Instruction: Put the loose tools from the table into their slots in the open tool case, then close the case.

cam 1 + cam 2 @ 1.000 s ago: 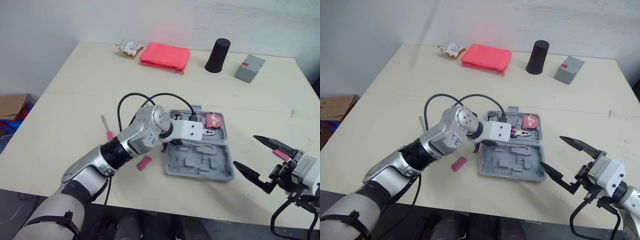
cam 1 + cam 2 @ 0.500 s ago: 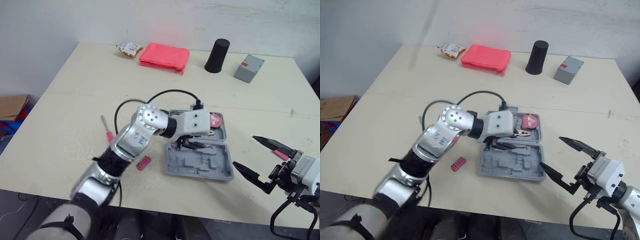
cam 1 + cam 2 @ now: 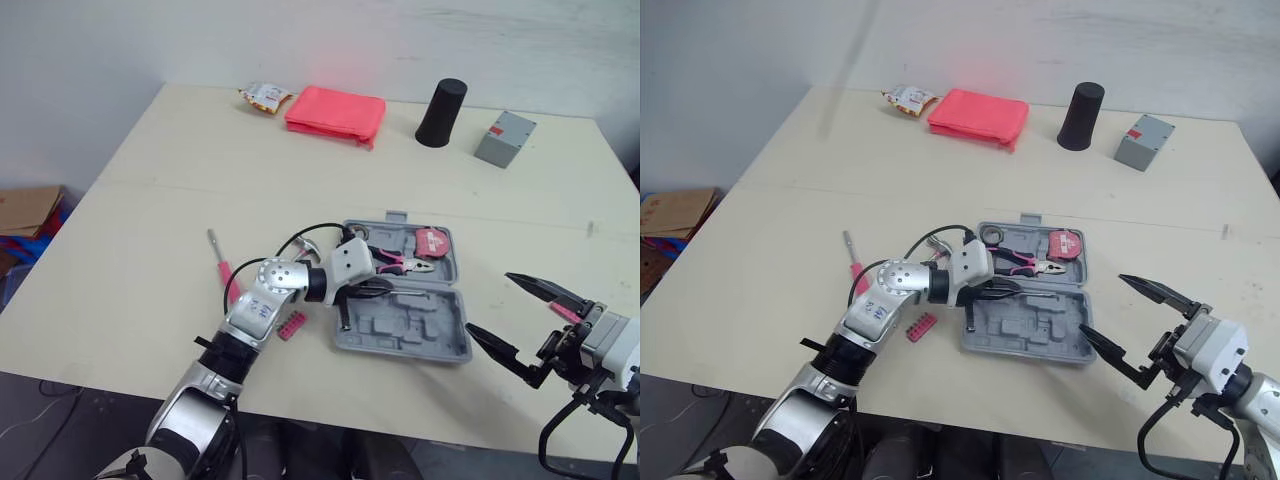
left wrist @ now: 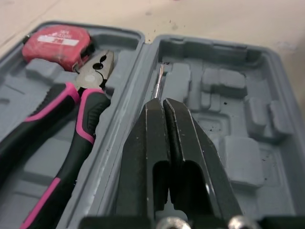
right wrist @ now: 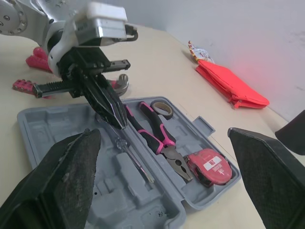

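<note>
- The table (image 3: 150, 180) holds the open tool case (image 3: 452, 352) near its front edge, with the pliers (image 3: 395, 262) and tape measure (image 3: 431, 242) seated in its far half.
- The right gripper (image 3: 490, 302) is spread wide and empty, just off the case's right side.
- The left gripper (image 4: 163, 102), fingers pressed together on nothing, hovers over the case's hinge line.
- 1 loose screwdriver (image 3: 217, 258) lies on the table to the left of the case and of the left gripper. Its long axis runs near-to-far, pink handle nearest the robot. The left arm is nearer.
- 1 pink bit holder (image 3: 290, 325) lies just beside the case's near-left corner.
</note>
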Available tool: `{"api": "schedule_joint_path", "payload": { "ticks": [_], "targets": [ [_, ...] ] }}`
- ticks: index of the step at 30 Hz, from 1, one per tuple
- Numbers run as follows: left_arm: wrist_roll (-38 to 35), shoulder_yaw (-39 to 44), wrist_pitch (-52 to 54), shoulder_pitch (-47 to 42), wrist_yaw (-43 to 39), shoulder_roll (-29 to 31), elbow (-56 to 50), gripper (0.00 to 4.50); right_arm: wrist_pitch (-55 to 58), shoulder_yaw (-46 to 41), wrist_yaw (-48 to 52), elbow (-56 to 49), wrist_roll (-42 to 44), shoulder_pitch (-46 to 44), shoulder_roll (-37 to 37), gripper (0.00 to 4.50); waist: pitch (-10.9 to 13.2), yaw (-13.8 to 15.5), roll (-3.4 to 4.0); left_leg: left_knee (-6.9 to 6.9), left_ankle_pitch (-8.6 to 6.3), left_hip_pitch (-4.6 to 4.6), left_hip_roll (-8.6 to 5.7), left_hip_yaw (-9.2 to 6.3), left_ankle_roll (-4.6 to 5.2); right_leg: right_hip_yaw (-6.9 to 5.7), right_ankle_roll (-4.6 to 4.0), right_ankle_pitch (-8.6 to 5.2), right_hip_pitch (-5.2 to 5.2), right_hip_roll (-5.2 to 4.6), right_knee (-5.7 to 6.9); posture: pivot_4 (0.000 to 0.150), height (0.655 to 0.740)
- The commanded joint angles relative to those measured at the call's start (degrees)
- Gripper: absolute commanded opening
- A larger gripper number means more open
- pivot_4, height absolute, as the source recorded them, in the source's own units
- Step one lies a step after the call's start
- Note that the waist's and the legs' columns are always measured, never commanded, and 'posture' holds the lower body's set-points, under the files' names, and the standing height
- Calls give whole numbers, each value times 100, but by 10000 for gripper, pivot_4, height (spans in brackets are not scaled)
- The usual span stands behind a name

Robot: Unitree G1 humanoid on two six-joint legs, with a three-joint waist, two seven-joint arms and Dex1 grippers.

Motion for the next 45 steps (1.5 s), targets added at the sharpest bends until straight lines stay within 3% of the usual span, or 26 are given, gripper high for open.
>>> {"api": "schedule_joint_path", "payload": {
  "ticks": [1,14,21,25,30,35,41,45],
  "targets": [
    [137,-123,28,-91,248,-134,-8,314,-120,-85,-28,-45,17,3,48,45000,0,-25,0,0,0,0,0,0,0,0,0,0,-1,0,0,1500,7400],
    [545,-602,1324,-141,431,28,108,314,-144,-114,-43,-66,-40,39,114,45000,-1,-26,0,1,1,6,1,-2,-1,-2,0,0,8,-1,1,1500,7400],
    [706,-1256,2137,-418,97,70,357,314,-177,-115,-9,-39,-37,65,150,45000,-10,-29,2,-6,-11,56,2,-22,-6,-20,-3,-2,76,-1,-27,1500,7400],
    [826,-1454,2087,-632,129,-13,676,314,-204,-102,3,-21,-27,48,130,45000,-49,-16,9,-6,-29,56,2,-29,-2,-27,-3,-2,88,-4,-40,1500,7400],
    [306,-854,811,-404,-41,-52,100,314,-182,-179,0,-42,0,66,97,45000,-54,32,16,-4,-35,51,-1,-30,7,-27,-3,-1,90,-13,-48,1500,7400],
    [-667,31,-789,226,-932,572,-1045,314,-122,-622,60,49,172,243,-7,45000,-41,5,32,-14,-32,26,5,-28,-3,-29,-6,-3,59,-6,-47,1500,7400],
    [-1662,931,-599,889,-1716,1785,-1846,314,-421,-1456,383,923,227,383,-205,45000,-41,-51,35,-17,-29,43,8,-23,-8,-26,-8,-5,74,0,-47,1500,7400],
    [-2021,2183,-195,1440,-1100,2404,-1671,11729,-1202,-2202,639,2276,-21,549,-254,45000,-40,-35,36,-17,-48,45,7,-26,25,-27,-9,-5,76,-3,-50,1500,7400]
  ]
}}
